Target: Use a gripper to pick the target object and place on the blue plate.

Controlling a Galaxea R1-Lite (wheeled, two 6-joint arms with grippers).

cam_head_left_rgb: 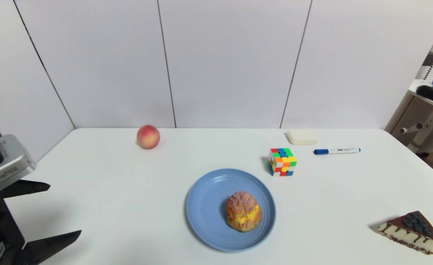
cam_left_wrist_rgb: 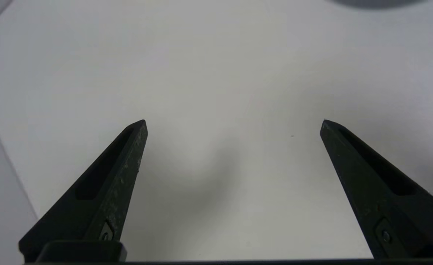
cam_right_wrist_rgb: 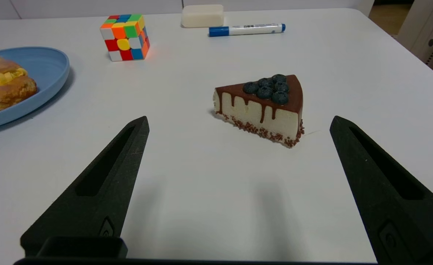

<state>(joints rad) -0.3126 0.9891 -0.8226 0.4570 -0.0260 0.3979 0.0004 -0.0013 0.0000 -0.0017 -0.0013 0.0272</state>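
On my remote feed, the cream puff sits on the blue plate near the table's front edge, so I judge the placing done. My left gripper hangs empty, fingers spread, over the front left corner. My right gripper, fingers equally wide, holds nothing near the chocolate cake slice by the right edge. I count one each: puff, plate, peach, Rubik's cube, blue-capped marker, cake slice, and a pale block, possibly soap.
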